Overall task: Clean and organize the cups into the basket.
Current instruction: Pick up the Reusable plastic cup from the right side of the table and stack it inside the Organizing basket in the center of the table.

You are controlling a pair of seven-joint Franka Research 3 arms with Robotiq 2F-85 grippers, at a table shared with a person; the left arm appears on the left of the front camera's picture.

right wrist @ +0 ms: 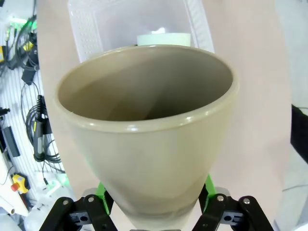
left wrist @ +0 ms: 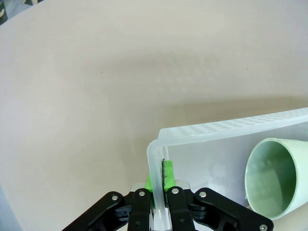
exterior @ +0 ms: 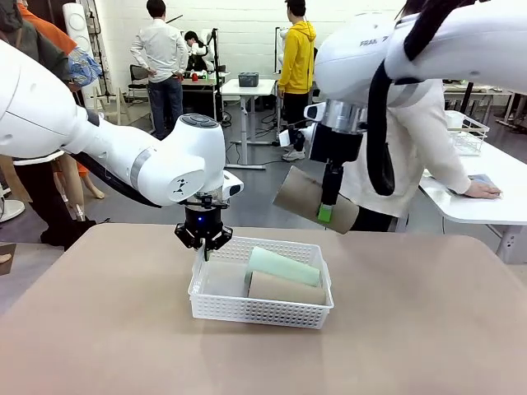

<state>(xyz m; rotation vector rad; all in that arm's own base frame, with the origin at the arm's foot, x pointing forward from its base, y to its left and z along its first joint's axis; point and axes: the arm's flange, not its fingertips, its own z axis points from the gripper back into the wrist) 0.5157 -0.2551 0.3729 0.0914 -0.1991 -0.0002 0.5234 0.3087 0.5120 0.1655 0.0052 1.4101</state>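
Two cups [exterior: 284,277] lie in the basket [exterior: 216,306], its thin, flexible rim pinched by the left gripper [left wrist: 156,190], while the right gripper [right wrist: 154,204] clamps a smooth, likely slippery tan cup [right wrist: 147,134] near its base.

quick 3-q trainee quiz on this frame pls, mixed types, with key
1. True or false: the left gripper is shut on the rim of the basket.
2. What does the right gripper hold? A) mint green cup B) tan cup C) nothing
3. How many cups lie inside the basket, and in which colours?

Key:
1. True; its pads pinch the basket's wall at a corner.
2. B, the tan cup is held tilted in the air above the basket.
3. Two: the mint green cup and a second tan cup, lying side by side.
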